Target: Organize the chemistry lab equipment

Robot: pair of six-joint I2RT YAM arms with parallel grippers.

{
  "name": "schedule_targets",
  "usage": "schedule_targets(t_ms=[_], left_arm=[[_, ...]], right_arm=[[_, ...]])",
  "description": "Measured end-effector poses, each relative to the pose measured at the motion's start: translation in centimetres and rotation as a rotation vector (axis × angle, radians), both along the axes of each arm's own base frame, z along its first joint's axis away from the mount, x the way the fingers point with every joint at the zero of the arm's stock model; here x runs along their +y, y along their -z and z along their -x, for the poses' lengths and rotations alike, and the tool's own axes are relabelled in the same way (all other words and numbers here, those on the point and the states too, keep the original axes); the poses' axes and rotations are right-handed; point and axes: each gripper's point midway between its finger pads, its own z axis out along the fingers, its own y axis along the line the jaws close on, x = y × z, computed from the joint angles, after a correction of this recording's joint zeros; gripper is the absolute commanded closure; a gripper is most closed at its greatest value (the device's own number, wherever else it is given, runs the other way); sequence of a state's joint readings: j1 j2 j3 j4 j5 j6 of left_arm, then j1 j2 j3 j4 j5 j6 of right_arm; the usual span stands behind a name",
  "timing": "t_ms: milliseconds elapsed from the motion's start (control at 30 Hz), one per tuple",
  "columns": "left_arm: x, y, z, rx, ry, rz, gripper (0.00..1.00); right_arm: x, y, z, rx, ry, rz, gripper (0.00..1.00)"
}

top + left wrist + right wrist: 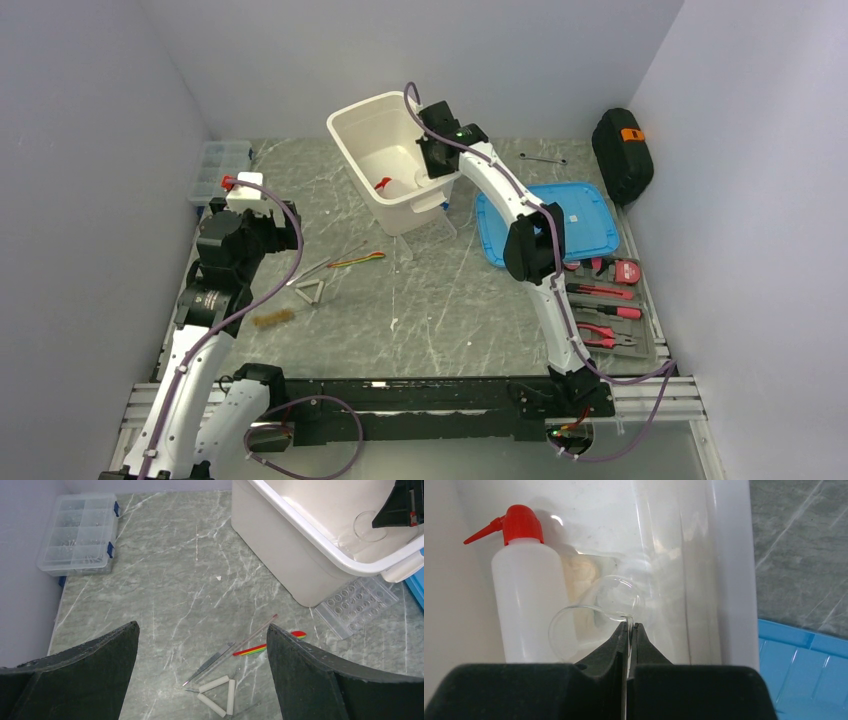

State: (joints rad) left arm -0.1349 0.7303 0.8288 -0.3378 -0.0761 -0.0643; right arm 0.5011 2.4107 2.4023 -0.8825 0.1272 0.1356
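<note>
Pinching the thin rim of a clear round glass vessel (594,611), the right gripper (630,630) reaches down inside the white plastic bin (729,555), fingers pressed together on the wall. It looks placed to set the vessel beside the translucent squeeze bottle with red nozzle (526,595) lying there. The left gripper (202,627) hangs spread wide above the marbled table (175,570), framing the metal tongs (210,664) and white-sleeved metal triangle (217,696), probably its next pick. The clear plastic tube rack (357,605) lies just beside the bin's outer wall.
</note>
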Motion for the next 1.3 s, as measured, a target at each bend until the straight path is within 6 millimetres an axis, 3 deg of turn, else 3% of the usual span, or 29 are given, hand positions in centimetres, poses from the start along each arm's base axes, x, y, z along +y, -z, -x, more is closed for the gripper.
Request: schedule_targets(t_ms=[100, 400, 733, 1100, 1200, 1300], left_arm=[[0.0, 0.0, 0.0, 0.000, 0.002, 0.000, 0.01], [-0.1, 0.0, 0.0, 0.000, 0.003, 0.000, 0.01], [-0.1, 0.0, 0.0, 0.000, 0.004, 0.000, 0.01], [-0.1, 0.0, 0.0, 0.001, 0.004, -0.001, 0.01], [-0.2, 0.0, 0.0, 0.001, 0.006, -0.001, 0.01], [-0.2, 0.0, 0.0, 0.001, 0.007, -0.001, 0.01]], right_arm=[[0.1, 0.1, -0.1, -0.004, -0.007, 0.010, 1.00], [0.0, 0.2, -0.2, -0.011, -0.006, 0.025, 0.77], [0.3, 0.0, -0.4, -0.023, -0.009, 0.013, 0.68], [1.6, 0.5, 0.5, -0.024, -0.037, 0.034, 0.48], [1.9, 0.1, 0.8, -0.035, -0.039, 0.043, 0.44], [2.4, -1.7, 1.1, -0.065, -0.048, 0.029, 0.40]])
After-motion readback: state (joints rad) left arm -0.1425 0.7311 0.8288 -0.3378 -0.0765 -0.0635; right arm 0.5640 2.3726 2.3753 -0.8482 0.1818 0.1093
